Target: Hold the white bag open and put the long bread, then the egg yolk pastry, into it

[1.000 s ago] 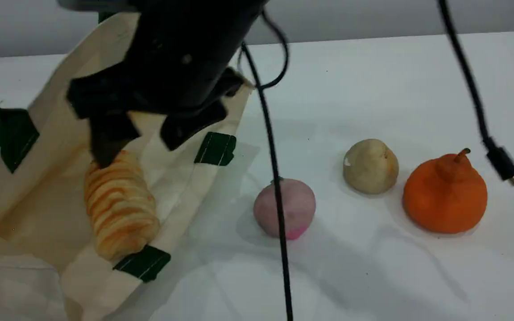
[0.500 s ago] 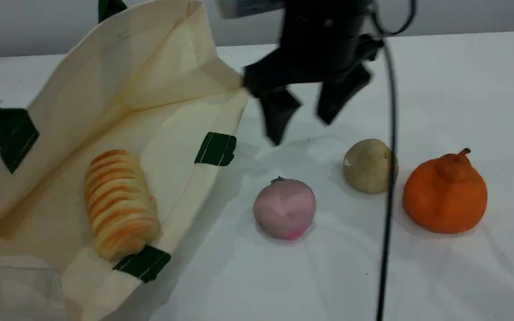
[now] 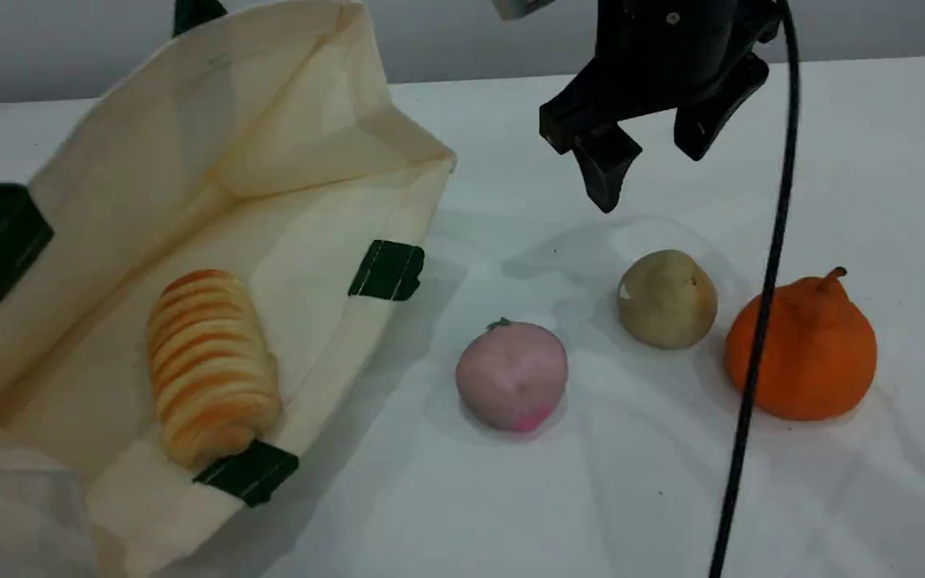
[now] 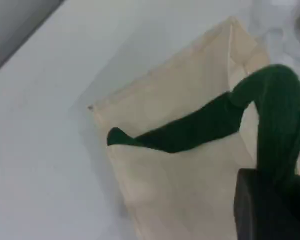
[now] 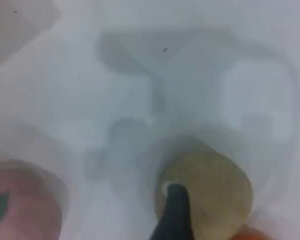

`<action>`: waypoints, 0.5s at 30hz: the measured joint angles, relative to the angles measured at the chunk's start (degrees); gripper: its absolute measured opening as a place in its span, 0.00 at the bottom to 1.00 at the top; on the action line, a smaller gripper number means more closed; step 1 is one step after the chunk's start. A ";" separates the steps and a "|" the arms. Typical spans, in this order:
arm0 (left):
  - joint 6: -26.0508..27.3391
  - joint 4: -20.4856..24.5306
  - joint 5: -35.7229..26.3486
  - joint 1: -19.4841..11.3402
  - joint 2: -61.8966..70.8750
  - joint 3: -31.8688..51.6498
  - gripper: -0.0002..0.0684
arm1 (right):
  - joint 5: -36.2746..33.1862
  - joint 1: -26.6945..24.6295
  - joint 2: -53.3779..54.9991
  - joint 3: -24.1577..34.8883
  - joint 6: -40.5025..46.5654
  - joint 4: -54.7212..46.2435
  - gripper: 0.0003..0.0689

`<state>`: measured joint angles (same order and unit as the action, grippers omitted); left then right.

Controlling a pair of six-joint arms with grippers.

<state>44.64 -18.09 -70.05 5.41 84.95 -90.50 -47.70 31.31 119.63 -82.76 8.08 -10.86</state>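
The white bag (image 3: 189,136) lies open at the left, its upper side lifted. The long bread (image 3: 209,365) rests inside it, by the near rim. In the left wrist view my left gripper (image 4: 275,185) is shut on the bag's dark green handle (image 4: 190,132); this gripper is out of the scene view. My right gripper (image 3: 649,178) hangs open and empty in the air, just above and behind the egg yolk pastry (image 3: 666,299). In the right wrist view one fingertip (image 5: 175,215) overlaps the pastry (image 5: 210,192).
A pink ball (image 3: 512,375) with a green tip sits left of the pastry. An orange fruit (image 3: 801,353) with a stem stands close on the pastry's right. A black cable (image 3: 755,337) hangs down in front of the fruit.
My open right gripper has swung from over the bread in the bag to the right and backward, to above the pastry. The bread stays in the bag.
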 joint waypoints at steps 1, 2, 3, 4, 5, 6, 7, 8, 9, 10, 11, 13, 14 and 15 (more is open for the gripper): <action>-0.04 -0.08 0.00 0.00 0.00 -0.67 0.13 | 0.02 0.00 0.32 0.00 0.00 0.00 0.83; -0.19 -0.23 0.00 0.00 0.00 -1.50 0.13 | 0.02 0.00 0.77 0.00 0.13 0.00 0.83; -0.19 -0.59 0.00 0.00 0.00 -2.20 0.13 | -0.03 0.00 1.25 0.00 0.66 0.00 0.83; -0.19 -1.16 0.06 0.00 0.00 -2.70 0.13 | -0.28 0.00 1.66 0.00 0.81 0.00 0.83; -0.14 -1.98 0.08 0.00 0.00 -2.81 0.13 | -0.56 0.00 2.21 0.00 0.89 0.00 0.83; 0.21 -2.64 0.01 0.00 0.00 -2.81 0.13 | -0.75 0.00 2.76 0.00 0.89 0.00 0.83; 0.93 -2.96 0.01 0.00 0.00 -2.81 0.13 | -0.82 0.00 3.29 0.00 0.89 0.00 0.83; 1.78 -3.42 0.01 0.00 0.00 -2.81 0.13 | -0.82 0.00 3.62 0.00 1.06 0.00 0.83; 2.54 -3.89 0.01 0.00 0.00 -2.81 0.13 | -0.82 0.00 3.95 0.00 1.39 0.00 0.83; 2.91 -4.42 0.01 0.00 0.00 -2.81 0.13 | -0.82 0.00 4.24 0.00 1.68 -0.07 0.83; 2.91 -4.71 0.01 0.00 0.00 -2.81 0.13 | -0.82 0.00 4.37 0.00 1.99 -0.33 0.83; 2.91 -4.71 0.06 0.00 0.00 -2.81 0.13 | -0.82 0.00 4.62 0.00 2.42 -0.71 0.83; 2.91 -4.49 0.06 0.00 0.00 -2.81 0.13 | -0.82 0.00 4.62 0.00 2.56 -0.71 0.83; 2.91 -4.47 0.06 0.00 0.00 -2.81 0.13 | -0.82 0.00 4.62 0.00 2.86 -0.71 0.83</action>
<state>47.56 -22.56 -69.99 5.41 84.95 -93.31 -48.53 31.31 124.26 -82.76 10.94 -11.58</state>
